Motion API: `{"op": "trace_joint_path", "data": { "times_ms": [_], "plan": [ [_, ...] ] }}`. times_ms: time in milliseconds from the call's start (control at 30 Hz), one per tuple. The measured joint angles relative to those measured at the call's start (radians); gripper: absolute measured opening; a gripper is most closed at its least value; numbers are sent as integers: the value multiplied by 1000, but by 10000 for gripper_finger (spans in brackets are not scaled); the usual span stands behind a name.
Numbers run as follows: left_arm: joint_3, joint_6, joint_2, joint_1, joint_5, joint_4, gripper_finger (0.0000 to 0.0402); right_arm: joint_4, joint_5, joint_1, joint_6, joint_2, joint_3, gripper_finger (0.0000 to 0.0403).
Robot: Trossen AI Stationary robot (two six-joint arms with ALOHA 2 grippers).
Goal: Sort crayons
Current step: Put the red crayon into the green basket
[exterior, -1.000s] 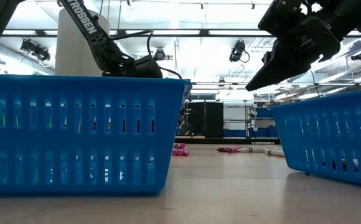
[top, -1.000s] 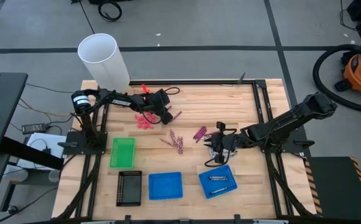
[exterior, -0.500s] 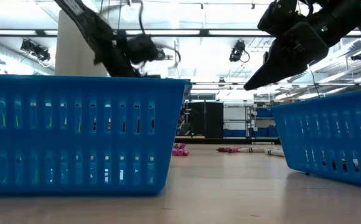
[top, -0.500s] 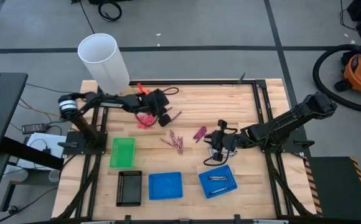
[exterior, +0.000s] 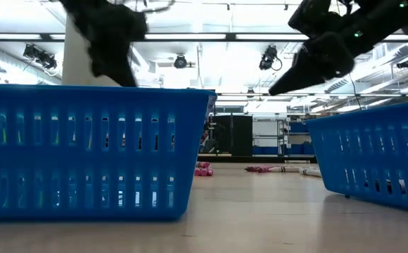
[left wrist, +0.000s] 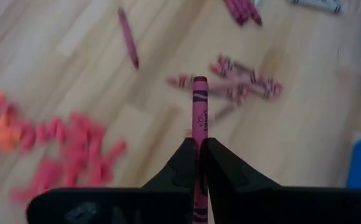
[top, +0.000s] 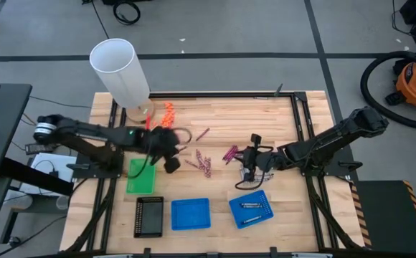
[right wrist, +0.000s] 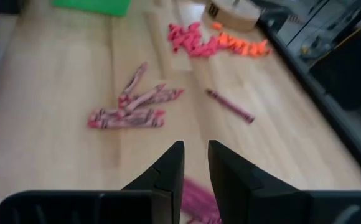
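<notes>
Our left pincer (left wrist: 198, 149) pinches one maroon crayon (left wrist: 198, 115) above the wooden worktop (top: 265, 122); loose crayons (top: 204, 165) lie mid-worktop. Our right pincer (right wrist: 195, 163) hovers slightly spread. Grey floor (top: 229, 29) surrounds us.

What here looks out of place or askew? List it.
Crayons and small chunky pieces lie loose on the wooden table in scattered clumps, not in trays: an orange heap of pieces by the white cylinder, brownish-red crayons mid-table, magenta ones nearby. Only the right blue tray holds some. The left gripper pinches one crayon.
</notes>
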Motion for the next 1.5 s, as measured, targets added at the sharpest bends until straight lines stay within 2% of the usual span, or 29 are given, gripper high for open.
{"op": "trace_joint_path", "data": {
  "times_ms": [133,300,500,733,900,1133,1333,1500],
  "plan": [
    [1,-238,-30,-169,-108,-154,24,62,-18,-48,-78,-1,0,83],
    [1,-557,-35,-358,-199,-330,24,137,-132,-120,-146,-1,0,83],
    [-11,-871,-36,-533,-228,-463,24,196,-250,-185,-174,-1,1,83],
    [-158,-1142,-35,-643,-215,-457,25,232,-341,-214,-179,-1,1,83],
    [-258,-1218,-35,-657,-174,-390,25,233,-343,-214,-177,-1,1,83],
    [-399,-1228,-35,-649,-120,-165,25,233,-343,-214,-175,-1,1,83],
    [-421,-1237,-35,-649,-115,-134,35,233,-343,-214,-175,-1,1,83],
    [-420,-1239,-35,-649,-114,-131,77,233,-343,-214,-175,-1,1,83]
  ]
}}
